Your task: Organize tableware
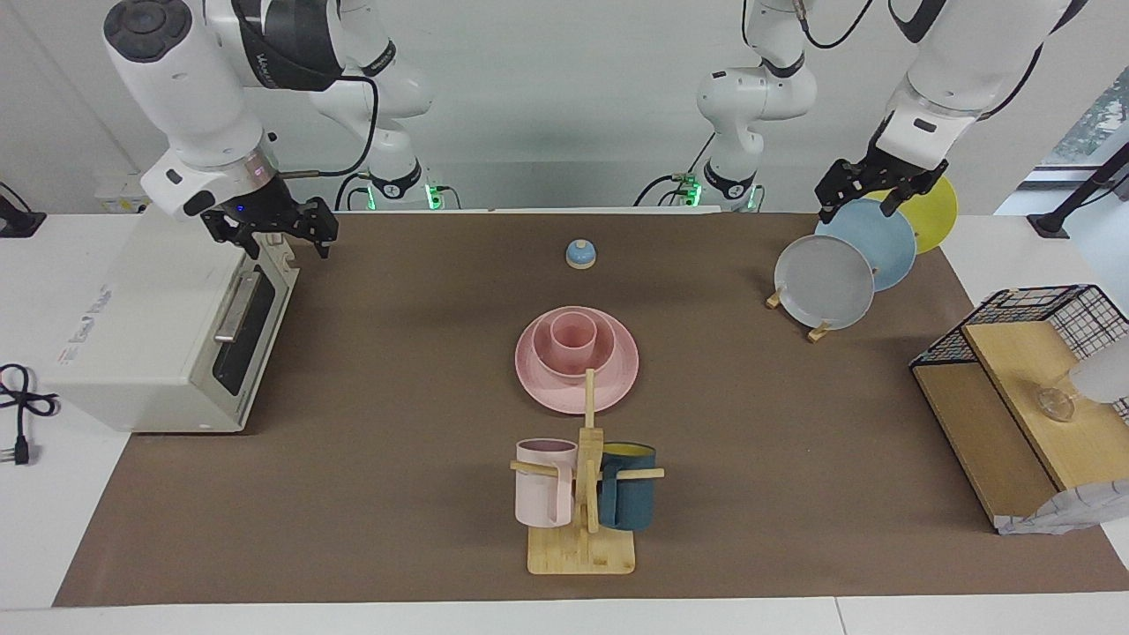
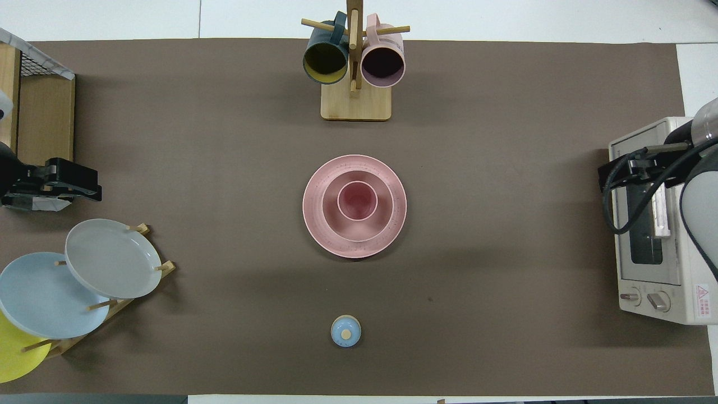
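Centre of the surface (image 1: 370, 494): the pink plate (image 1: 617, 388) lies flat on the brown mat, the pink bowl (image 1: 543, 346) sits on the plate, and the pink cup (image 1: 573, 335) stands upright inside the bowl (a nested stack of three). In the overhead view the plate (image 2: 317, 224), bowl (image 2: 330, 213) and cup (image 2: 357, 200) appear as concentric rings.

Farther from the robots than the stack: a wooden mug tree (image 1: 582, 538) carrying a pale pink mug (image 1: 542, 481) and a dark teal mug (image 1: 628, 498). Nearer to the robots than the stack: a small blue bell (image 1: 580, 254).

Toward the left arm's end: a wooden rack with a gray plate (image 1: 825, 280), a blue plate (image 1: 886, 242) and a yellow plate (image 1: 937, 212) standing on edge, and a wire-and-wood shelf (image 1: 1014, 388). Toward the right arm's end: a white toaster oven (image 1: 150, 335).

Left claw (image 1: 860, 190): raised beside the rack of plates, fingers spread and grasping nothing; its tips also show at the overhead view's edge (image 2: 61, 182).

Right claw (image 1: 282, 234): raised by the toaster oven, fingers parted, released (nothing between them). Both claws are well apart from the pink stack.
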`<state>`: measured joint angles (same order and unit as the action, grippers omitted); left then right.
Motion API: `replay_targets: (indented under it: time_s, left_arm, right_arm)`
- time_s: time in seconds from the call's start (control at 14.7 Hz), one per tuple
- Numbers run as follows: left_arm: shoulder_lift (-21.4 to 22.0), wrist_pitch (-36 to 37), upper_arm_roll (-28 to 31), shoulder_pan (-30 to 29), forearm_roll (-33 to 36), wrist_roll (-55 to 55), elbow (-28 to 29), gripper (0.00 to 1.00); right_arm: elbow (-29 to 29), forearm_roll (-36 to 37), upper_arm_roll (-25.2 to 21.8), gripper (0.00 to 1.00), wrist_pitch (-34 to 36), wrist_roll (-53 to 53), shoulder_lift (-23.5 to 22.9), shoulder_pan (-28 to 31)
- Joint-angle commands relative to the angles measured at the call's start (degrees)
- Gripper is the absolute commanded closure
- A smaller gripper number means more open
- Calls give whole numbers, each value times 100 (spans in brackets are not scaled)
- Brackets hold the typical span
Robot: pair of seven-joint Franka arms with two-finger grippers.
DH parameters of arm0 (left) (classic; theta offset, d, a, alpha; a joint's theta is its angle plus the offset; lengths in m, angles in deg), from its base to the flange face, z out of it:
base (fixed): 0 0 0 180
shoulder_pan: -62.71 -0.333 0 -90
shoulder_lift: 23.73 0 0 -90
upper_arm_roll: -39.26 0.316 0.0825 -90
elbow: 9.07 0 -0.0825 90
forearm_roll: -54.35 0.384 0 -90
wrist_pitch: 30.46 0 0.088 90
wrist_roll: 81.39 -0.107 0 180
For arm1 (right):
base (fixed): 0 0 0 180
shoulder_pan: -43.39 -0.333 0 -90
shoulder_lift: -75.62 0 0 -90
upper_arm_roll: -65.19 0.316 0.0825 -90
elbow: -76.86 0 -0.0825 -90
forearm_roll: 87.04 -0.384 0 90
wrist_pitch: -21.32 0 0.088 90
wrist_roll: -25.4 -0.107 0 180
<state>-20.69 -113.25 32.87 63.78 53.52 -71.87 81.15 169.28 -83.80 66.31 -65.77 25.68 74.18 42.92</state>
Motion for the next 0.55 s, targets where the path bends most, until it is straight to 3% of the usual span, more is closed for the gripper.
replay_targets:
  time_s: [0.0, 0.48]
  left_arm:
    - [30, -79, -125, -168, -101, -169, 32, 0]
    - [65, -79, -99, -160, -110, -187, 40, 0]
  right_arm:
    - [-23, -113, 212, 0, 78, 87, -6, 222]
    - [-67, -113, 142, 0, 78, 95, -6, 152]
